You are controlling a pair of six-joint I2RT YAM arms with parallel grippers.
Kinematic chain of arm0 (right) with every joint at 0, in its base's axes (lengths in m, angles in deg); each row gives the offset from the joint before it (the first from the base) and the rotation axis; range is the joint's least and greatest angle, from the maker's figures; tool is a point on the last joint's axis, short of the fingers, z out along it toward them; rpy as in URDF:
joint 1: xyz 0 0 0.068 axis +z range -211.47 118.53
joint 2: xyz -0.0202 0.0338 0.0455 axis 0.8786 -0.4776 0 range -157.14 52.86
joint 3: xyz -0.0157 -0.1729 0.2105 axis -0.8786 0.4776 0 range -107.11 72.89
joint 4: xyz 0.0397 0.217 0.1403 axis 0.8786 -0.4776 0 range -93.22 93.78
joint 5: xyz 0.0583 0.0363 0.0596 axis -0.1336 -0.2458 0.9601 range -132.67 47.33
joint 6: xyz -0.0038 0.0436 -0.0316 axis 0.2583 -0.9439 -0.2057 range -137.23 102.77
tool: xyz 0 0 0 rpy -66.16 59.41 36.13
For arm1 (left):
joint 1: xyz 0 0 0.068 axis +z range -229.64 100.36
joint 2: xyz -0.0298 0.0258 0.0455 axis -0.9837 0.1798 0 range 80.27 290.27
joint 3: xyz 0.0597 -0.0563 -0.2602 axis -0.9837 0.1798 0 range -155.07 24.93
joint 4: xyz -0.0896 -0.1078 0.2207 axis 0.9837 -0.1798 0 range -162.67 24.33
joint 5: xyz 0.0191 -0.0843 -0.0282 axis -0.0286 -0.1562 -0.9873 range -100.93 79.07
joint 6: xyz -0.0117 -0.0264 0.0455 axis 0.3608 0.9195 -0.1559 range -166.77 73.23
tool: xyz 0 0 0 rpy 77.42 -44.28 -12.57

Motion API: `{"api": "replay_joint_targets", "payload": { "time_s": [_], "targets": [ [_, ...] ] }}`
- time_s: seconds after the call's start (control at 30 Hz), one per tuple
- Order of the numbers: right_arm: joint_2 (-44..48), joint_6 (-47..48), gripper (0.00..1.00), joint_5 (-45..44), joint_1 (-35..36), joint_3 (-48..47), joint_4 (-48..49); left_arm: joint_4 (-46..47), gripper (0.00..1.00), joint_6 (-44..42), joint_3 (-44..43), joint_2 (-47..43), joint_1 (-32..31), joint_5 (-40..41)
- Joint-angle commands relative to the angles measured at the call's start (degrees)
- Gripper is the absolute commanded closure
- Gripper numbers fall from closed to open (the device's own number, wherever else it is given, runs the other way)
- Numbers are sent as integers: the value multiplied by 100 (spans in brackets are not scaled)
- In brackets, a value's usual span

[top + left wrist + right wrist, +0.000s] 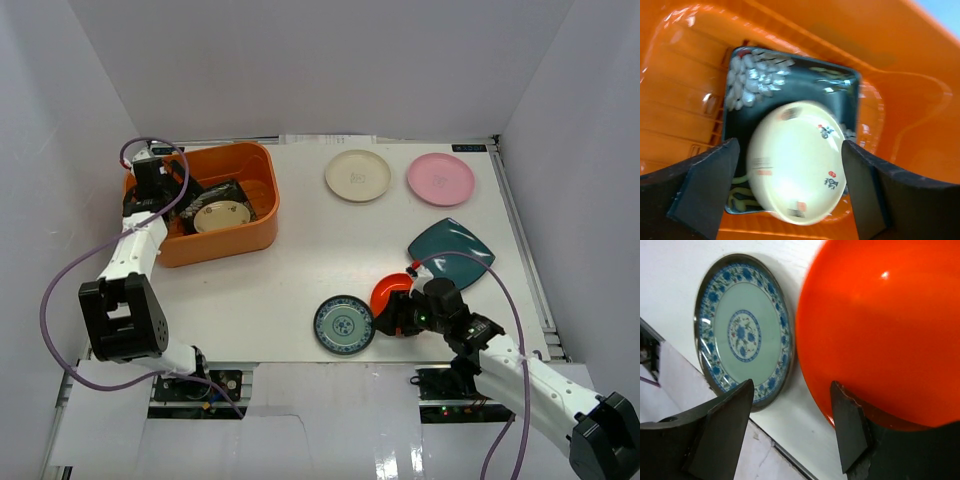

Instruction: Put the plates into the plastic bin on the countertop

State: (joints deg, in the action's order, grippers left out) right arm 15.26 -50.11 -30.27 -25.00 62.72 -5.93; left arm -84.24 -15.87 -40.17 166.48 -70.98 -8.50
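one beige plate (795, 165) was seen in the plastic bin (220, 248) below the open left gripper (789, 145); the rim of the red-orange plate (880, 330) was straddled by the parted right gripper (791, 385) — best seated deeper before closing.

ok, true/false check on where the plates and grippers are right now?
1. Two plates lie in the plastic bin. True: the beige plate rests on the black floral plate.
2. The pink plate is in the bin. False: it sits on the countertop, beside the cream plate.
3. The left gripper is open. True.
4. The right gripper hovers over the bin. False: it is at the red-orange plate, beside the blue-patterned plate.
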Motion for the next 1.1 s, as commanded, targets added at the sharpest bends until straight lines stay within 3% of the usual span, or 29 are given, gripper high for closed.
{"api": "replay_joint_targets", "payload": {
  "time_s": [0.0,0.13,0.27,0.37,0.57,0.67,0.77,0.93,1.03,1.07],
  "targets": [
    [-80,-604,31,359,132,252,521,406,6,48,146,-719,12,-661],
    [-343,-1035,33,456,264,507,1258,775,4,154,427,-1553,-58,-1402],
    [-432,-1097,39,254,334,376,1262,785,4,-4,682,-2494,-609,-1737],
    [-432,-1080,42,140,396,245,1017,610,5,-49,902,-3127,-1250,-2299],
    [-116,-624,31,-246,466,-115,314,-129,10,57,1324,-3883,-2095,-3792],
    [-203,-255,32,-598,458,-485,-126,-472,17,153,1807,-4182,-2640,-3926],
    [-344,-17,38,-1054,458,-845,-556,-621,19,416,2404,-4314,-3446,-3655],
    [-116,10,58,-2355,449,-1188,-1374,-604,18,1022,3082,-3859,-5370,-1908],
    [42,-226,57,-2883,423,-1241,-1849,-526,16,1295,3109,-3139,-6069,-773],
    [104,-410,47,-2927,414,-1241,-1911,-421,14,1305,3126,-2798,-6131,-641]
  ]
}}
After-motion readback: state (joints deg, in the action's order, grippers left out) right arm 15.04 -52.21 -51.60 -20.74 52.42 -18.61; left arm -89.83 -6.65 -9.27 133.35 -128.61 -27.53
